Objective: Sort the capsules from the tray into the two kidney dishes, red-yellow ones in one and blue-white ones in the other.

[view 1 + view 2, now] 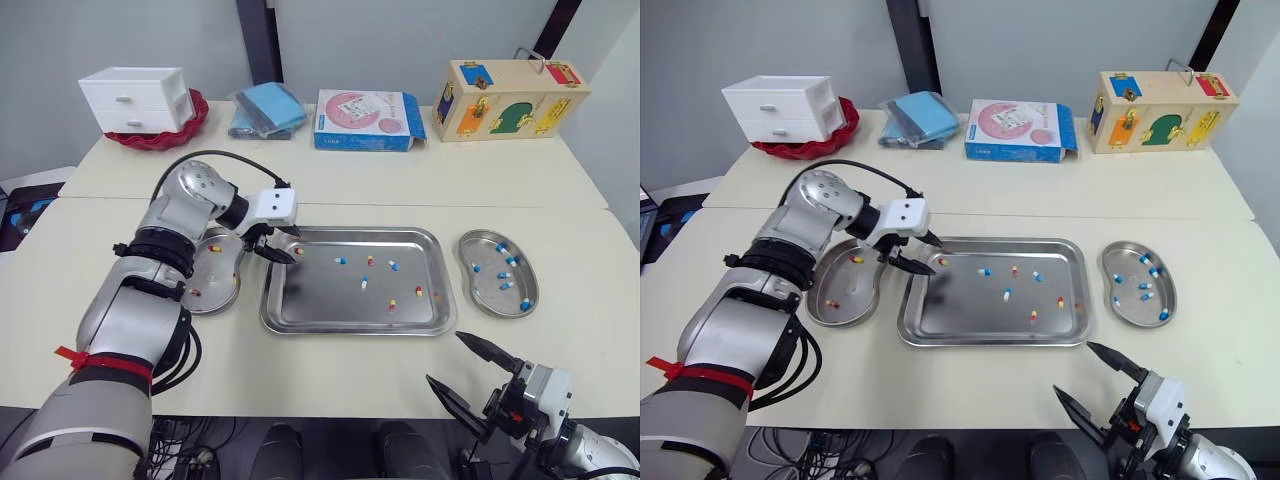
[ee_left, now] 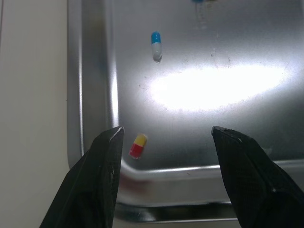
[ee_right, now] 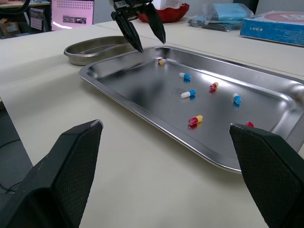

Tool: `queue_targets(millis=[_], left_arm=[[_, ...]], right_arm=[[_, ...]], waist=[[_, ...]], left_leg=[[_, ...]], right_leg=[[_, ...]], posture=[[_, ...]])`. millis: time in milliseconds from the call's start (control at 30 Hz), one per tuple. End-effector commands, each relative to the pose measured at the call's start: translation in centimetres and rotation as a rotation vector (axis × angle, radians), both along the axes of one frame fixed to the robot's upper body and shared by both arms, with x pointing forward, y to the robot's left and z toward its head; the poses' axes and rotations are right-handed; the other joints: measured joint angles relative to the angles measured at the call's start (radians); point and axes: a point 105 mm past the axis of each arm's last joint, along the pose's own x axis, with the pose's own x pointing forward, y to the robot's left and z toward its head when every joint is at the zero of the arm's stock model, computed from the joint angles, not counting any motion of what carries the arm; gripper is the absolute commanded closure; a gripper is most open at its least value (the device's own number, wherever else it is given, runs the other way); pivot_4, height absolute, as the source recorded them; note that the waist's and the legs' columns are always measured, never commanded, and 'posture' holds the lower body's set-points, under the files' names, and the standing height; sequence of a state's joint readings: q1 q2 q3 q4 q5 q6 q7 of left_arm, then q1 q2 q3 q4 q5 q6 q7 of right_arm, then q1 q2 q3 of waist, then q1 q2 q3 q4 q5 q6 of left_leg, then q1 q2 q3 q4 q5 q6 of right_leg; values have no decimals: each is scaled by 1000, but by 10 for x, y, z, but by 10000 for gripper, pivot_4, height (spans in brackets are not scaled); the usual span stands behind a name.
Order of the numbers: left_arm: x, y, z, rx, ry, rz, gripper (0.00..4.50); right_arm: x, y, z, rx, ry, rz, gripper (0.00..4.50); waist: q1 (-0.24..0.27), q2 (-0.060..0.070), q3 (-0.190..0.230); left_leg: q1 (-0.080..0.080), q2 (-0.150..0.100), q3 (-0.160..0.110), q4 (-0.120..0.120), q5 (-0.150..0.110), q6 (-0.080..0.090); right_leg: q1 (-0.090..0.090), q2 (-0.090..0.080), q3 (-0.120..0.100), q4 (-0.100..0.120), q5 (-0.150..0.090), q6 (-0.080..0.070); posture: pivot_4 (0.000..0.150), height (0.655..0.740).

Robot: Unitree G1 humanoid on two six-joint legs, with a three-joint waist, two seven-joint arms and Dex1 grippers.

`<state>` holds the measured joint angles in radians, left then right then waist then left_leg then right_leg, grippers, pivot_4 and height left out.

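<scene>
A steel tray (image 1: 320, 300) lies mid-table holding several loose capsules, both red-yellow and blue-white. My left gripper (image 1: 290, 250) hovers open over the tray's far-left corner. In the left wrist view a red-yellow capsule (image 2: 138, 145) lies just inside its left finger, with a blue-white capsule (image 2: 156, 44) farther out. The left kidney dish (image 1: 215, 275) holds two red-yellow capsules. The right kidney dish (image 1: 480, 290) holds several blue-white ones. My right gripper (image 1: 447, 358) stands open and empty above the table's front edge, right of the tray.
Along the back of the table stand a white drawer unit (image 1: 135, 100) in a red bowl, a pack of blue cloths (image 1: 268, 108), a blue box (image 1: 365, 120) and a wooden lock box (image 1: 510, 98). A seam runs across the table behind the tray.
</scene>
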<state>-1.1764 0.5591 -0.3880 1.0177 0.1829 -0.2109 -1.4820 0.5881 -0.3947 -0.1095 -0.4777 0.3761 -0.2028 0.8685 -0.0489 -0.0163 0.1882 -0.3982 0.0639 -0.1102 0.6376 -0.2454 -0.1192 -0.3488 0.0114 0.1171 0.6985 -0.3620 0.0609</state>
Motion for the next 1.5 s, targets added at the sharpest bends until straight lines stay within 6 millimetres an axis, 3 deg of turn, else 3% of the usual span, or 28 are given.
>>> queue_targets(millis=[33,367,1433,1500], left_arm=[[8,-3,11,23,-65,3,15234],[17,-16,3,44,-34,68,15234],[20,-15,-22,148,-9,135,15234],[21,-15,-23,150,-10,136,19170]], right_arm=[[-4,5,10,12,-49,2,0],[-4,9,11,24,-53,-18,0],[-7,10,15,16,-51,-42,0],[-7,10,15,16,-52,-45,0]], waist=[[-1,0,0],[-2,0,0],[-1,0,0],[-1,0,0]], left_leg=[[0,0,0,0,0,0],[0,0,0,0,0,0],[3,0,-1,3,0,0],[3,-1,-1,3,0,0]], right_leg=[[0,0,0,0,0,0],[0,0,0,0,0,0],[5,0,-1,1,0,0],[6,0,-1,1,0,0]], posture=[[1500,7400],[1500,7400],[1500,7400],[1500,7400]])
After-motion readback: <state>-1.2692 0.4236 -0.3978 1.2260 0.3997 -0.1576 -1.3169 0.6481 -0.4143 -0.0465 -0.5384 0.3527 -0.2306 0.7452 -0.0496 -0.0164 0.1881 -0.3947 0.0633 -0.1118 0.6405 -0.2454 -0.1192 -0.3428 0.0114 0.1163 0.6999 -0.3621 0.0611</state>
